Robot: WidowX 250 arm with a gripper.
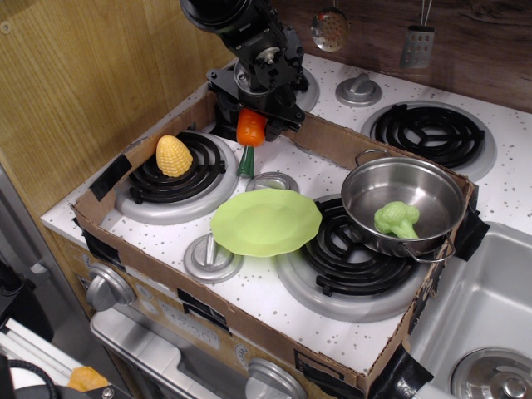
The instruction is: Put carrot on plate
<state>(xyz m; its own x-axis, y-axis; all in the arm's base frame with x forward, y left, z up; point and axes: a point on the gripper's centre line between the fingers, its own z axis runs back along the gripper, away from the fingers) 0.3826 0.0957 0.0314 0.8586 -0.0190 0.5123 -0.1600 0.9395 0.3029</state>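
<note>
Carrot (249, 130) stood upright, grasped by the pincer (252, 116) at upper center of the frame, above and behind the plate (266, 221).

Setting: toy kitchen, a play stove set against a wood-panelled wall (91, 75).
- White speckled stovetop (316, 179) with black coil burners (432, 133) and silver knobs (359, 87).
- Steel sink (486, 324) at far right of the robot arm (241, 33).
- Spatula (417, 41) and strainer spoon (330, 29) hanging on the dark back wall, right of the arm.
- Steel pot (407, 204) holding toy broccoli (396, 219); toy corn (173, 155) on a burner below-left of the arm.
- Taped cardboard frame (208, 312) fencing the near burners marks a test setup.
</note>
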